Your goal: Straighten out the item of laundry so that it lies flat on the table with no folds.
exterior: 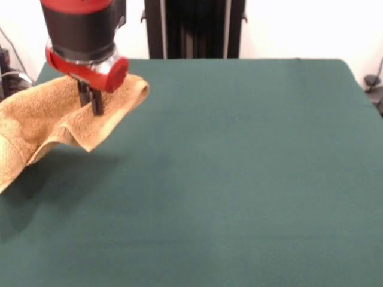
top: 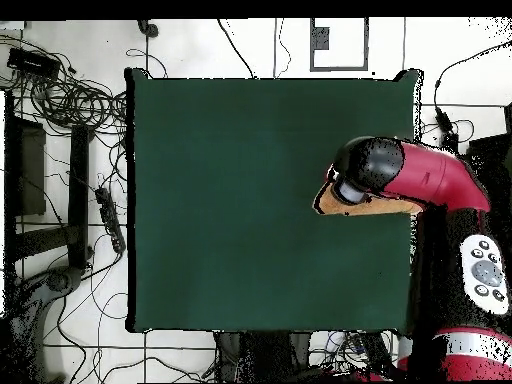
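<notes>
Towel (exterior: 42, 119) is soft, light terry: it sags and drapes, won't hold shape, so I'd take it by an edge or corner, not mid-cloth. My pincer (exterior: 91, 101) is pressed together on a raised fold near the towel's upper edge (fingers dark and thin, but the cloth hangs from them). Rest of the towel droops down and away toward the table's (exterior: 239, 179) side edge, partly lifted off the green top. From overhead, my arm covers most of it (top: 345, 208), right at the table edge.
</notes>
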Controlling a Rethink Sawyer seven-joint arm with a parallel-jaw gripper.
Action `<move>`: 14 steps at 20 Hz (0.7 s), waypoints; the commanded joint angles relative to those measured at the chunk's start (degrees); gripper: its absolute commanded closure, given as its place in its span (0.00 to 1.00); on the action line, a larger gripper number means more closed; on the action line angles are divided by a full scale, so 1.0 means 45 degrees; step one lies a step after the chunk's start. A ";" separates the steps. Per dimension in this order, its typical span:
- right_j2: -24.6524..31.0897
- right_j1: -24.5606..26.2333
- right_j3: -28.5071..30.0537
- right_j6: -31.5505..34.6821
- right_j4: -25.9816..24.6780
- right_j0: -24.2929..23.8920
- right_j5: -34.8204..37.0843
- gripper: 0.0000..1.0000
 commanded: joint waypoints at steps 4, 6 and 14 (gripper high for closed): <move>-0.0394 -0.0246 0.0652 0.4071 0.1452 0.1987 0.0861 1.00; -0.0500 -0.0226 0.0813 0.4109 0.1777 0.2083 0.0611 1.00; -0.1273 0.0022 0.1916 0.5313 0.2547 0.2812 -0.1911 1.00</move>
